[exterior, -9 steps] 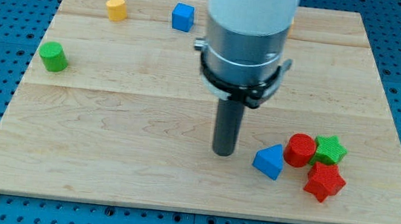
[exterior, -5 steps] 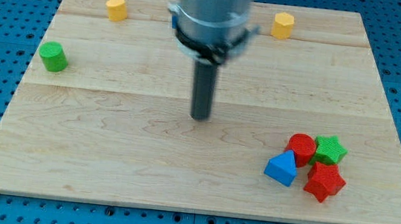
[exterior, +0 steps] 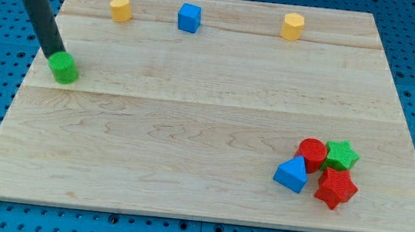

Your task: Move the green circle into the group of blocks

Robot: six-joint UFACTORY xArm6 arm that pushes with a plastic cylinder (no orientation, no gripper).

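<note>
Parking my tip (exterior: 56,57) against the green circle (exterior: 64,68) by the worktop (exterior: 192,114)'s left edge, no jaws here, lined up to shove it toward the bottom-right cluster.

Pale, matt wooden board (exterior: 190,130) with visible grain; green circle (exterior: 64,68) looks like smooth plastic.

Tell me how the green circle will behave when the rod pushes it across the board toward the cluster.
The green circle looks short and wide, so it will probably slide, not tip. Its round side may let it slip off my tip, which sits at its upper-left edge. The wooden board looks smooth and the path to the group by the red circle is long, so it will likely drift.
</note>
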